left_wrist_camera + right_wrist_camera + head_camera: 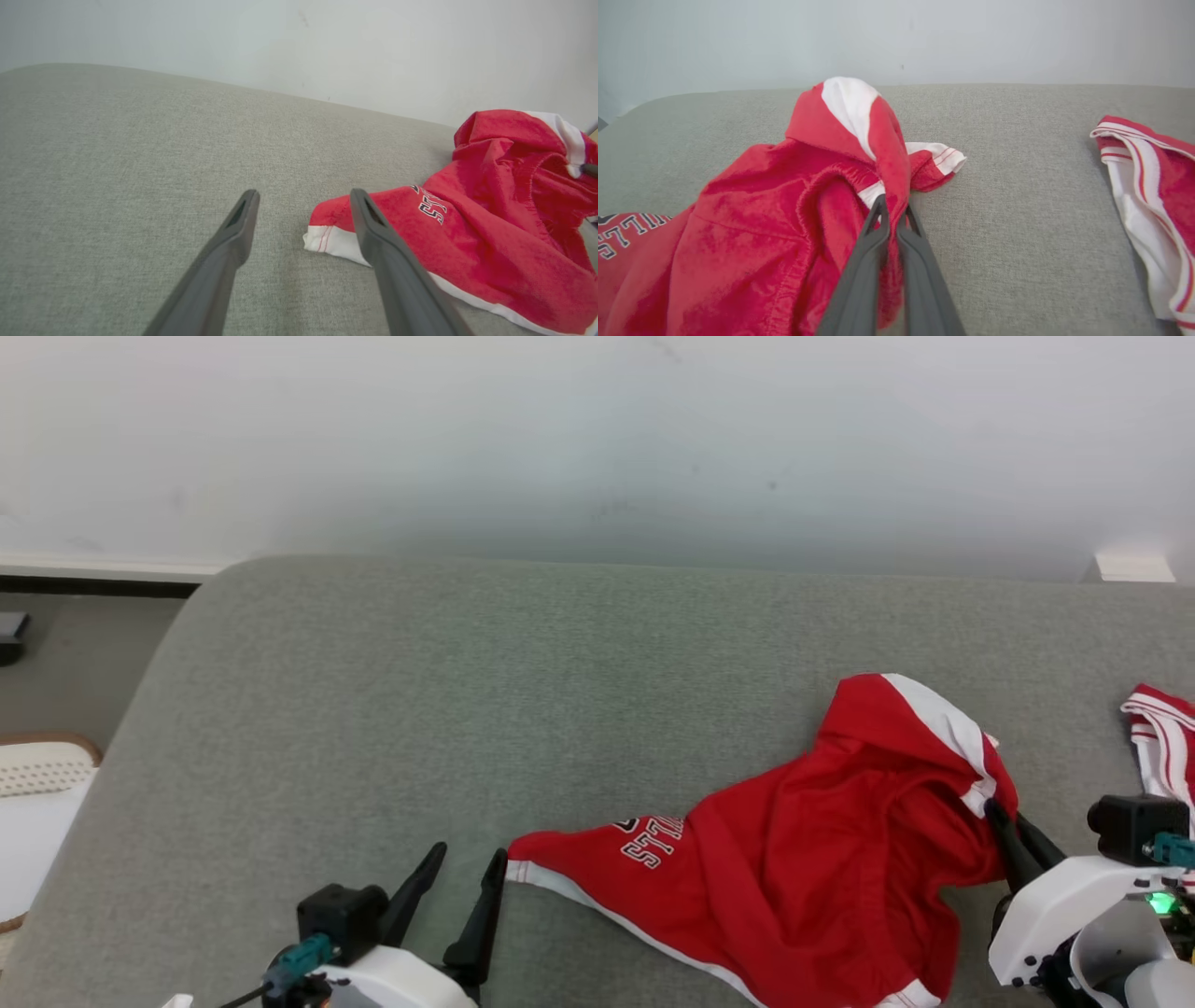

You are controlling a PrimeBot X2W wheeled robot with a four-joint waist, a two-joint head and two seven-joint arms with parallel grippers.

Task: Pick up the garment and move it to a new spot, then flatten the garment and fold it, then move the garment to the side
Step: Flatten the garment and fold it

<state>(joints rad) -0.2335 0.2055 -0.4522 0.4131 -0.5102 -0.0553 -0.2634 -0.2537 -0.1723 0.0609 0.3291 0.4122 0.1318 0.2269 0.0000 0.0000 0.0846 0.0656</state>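
Here, right pincer (893, 207) pinches the garment (822, 840); left pincer (470, 851) gapes open just beside its hem.

We get bright, soft, even light, just faint shadows under the garment (822, 859). Sharp all over for us, wrist views bowing at the edges.

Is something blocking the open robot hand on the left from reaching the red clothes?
Nothing visible does. The open left gripper points across bare grey fabric cushion, right beside the white-trimmed corner of the crumpled red garment with white lettering. The right gripper is shut on its far edge.
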